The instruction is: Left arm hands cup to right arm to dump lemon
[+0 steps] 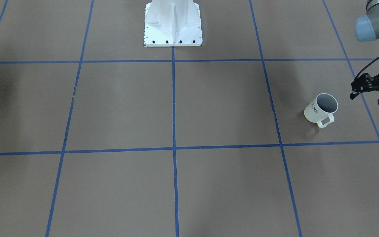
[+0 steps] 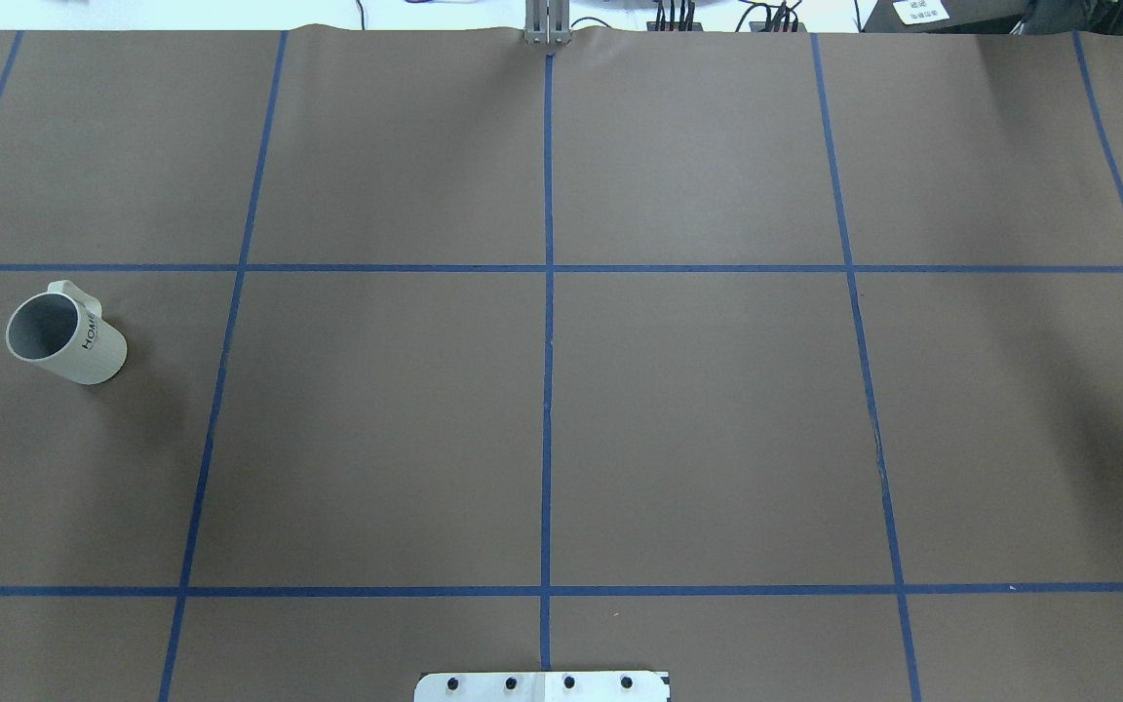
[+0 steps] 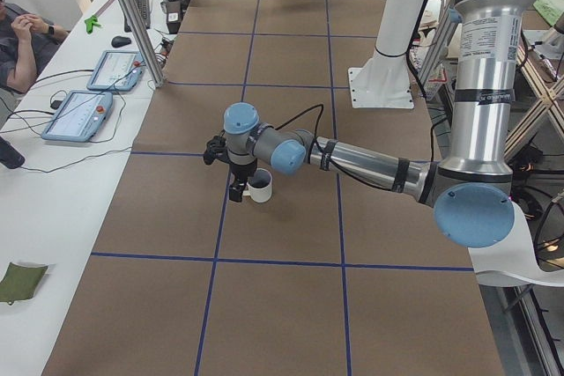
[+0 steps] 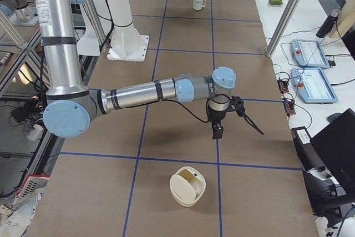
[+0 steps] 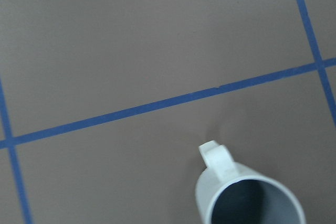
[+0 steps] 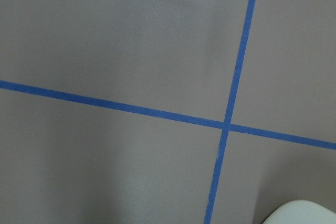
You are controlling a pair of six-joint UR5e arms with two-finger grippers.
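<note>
The white HOME cup (image 1: 320,109) stands upright near the table's left end, with its handle toward the far side. It also shows in the overhead view (image 2: 66,338), the exterior left view (image 3: 260,186) and the left wrist view (image 5: 247,198). My left gripper (image 1: 368,97) is open and empty. It hovers just outside the cup, apart from it, and also shows in the exterior left view (image 3: 227,173). My right gripper (image 4: 236,129) hangs over the table's right end; it is open. The lemon does not show; the cup's inside looks grey.
A cream cup-like container (image 4: 187,187) stands upright at the table's right end, below the right gripper, with a yellowish patch inside. Its rim shows in the right wrist view (image 6: 304,213). The white arm pedestal (image 1: 173,24) stands at the robot's edge. Blue tape lines grid the brown table.
</note>
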